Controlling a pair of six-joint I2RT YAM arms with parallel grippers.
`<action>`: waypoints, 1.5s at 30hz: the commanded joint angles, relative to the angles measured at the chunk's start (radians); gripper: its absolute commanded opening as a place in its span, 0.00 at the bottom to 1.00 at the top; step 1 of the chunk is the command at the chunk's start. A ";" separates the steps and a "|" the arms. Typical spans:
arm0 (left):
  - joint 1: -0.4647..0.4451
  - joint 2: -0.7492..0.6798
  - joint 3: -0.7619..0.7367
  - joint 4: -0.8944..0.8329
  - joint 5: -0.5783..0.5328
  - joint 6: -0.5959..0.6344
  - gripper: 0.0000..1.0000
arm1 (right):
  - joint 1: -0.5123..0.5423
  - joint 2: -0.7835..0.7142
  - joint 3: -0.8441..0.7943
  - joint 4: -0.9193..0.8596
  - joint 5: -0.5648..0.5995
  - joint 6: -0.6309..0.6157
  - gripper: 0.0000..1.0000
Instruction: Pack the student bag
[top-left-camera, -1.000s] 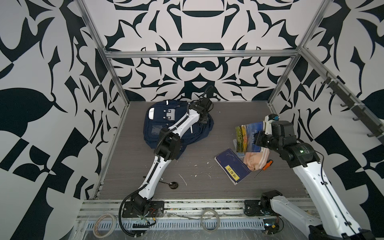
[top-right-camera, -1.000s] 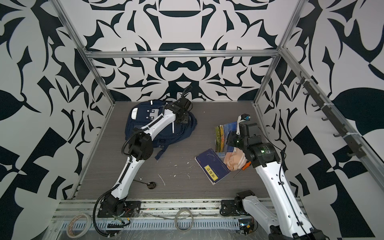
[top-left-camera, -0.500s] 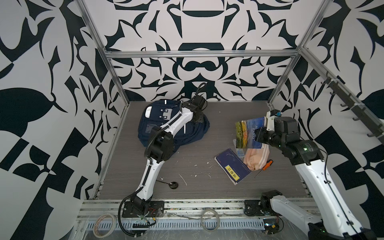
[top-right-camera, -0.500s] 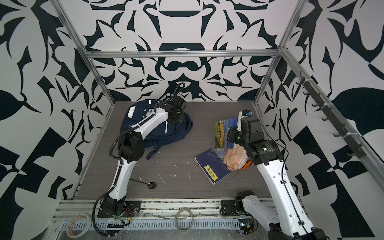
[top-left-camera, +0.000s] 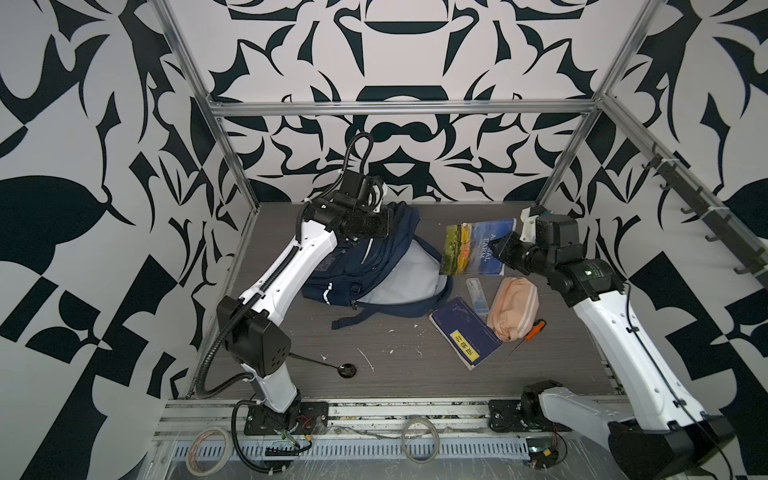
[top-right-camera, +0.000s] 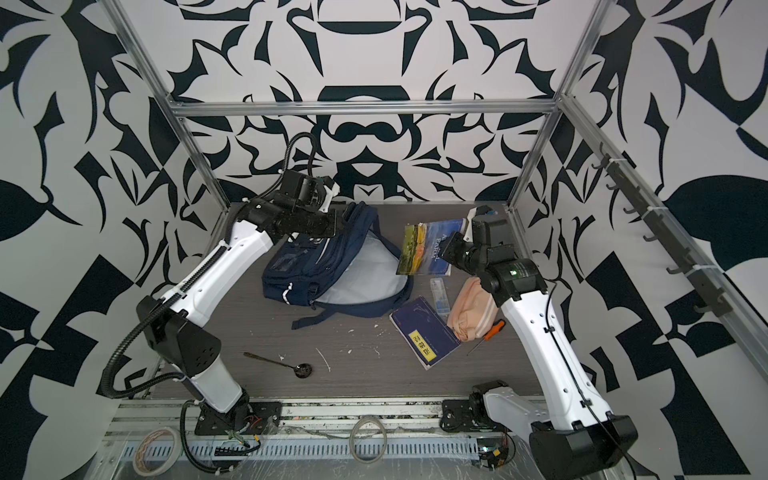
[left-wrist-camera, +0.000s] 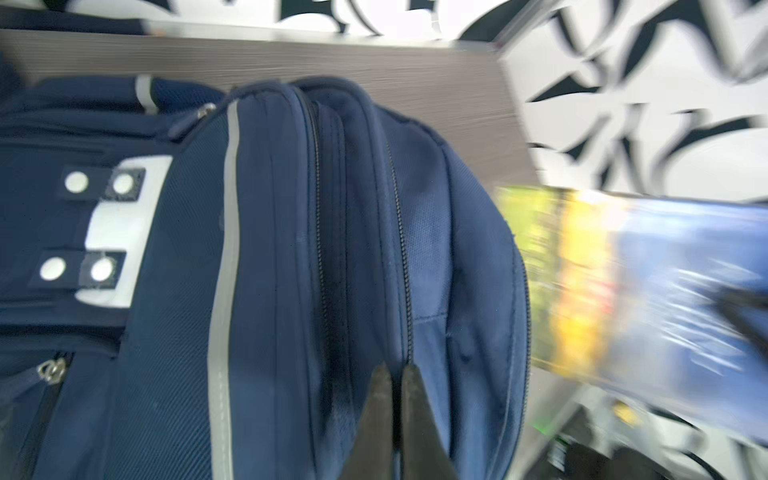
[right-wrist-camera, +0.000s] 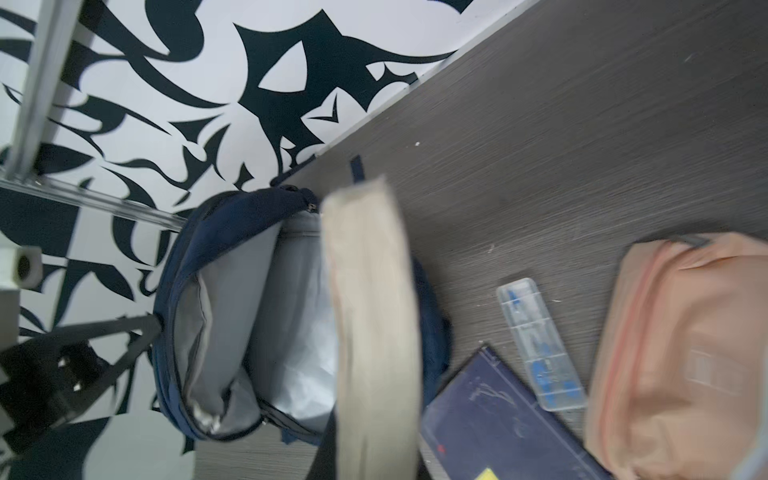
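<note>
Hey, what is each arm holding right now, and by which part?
The left gripper pinches the student bag by its top rim beside the zipper; right gripper grips the book by its edge nearest that arm.

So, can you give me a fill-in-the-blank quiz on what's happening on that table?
1. The right pincer holds a ____ next to the backpack.
2. The open backpack's lining is light ____.
3. The screwdriver beside the peach pouch has an ____ handle.
Missing words: book, grey, orange.

Book (top-left-camera: 473, 247), pouch (top-left-camera: 513, 305), notebook (top-left-camera: 461, 332), maybe spoon (top-left-camera: 345, 370)
</note>
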 joint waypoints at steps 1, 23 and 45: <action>0.013 -0.076 -0.001 0.188 0.219 -0.070 0.00 | 0.017 -0.005 -0.036 0.220 -0.080 0.183 0.00; -0.022 -0.142 -0.208 0.567 0.345 -0.362 0.00 | 0.273 0.290 -0.221 0.698 -0.012 0.440 0.00; -0.078 -0.211 -0.307 0.583 0.257 -0.379 0.00 | 0.345 0.588 -0.195 0.962 -0.024 0.372 0.29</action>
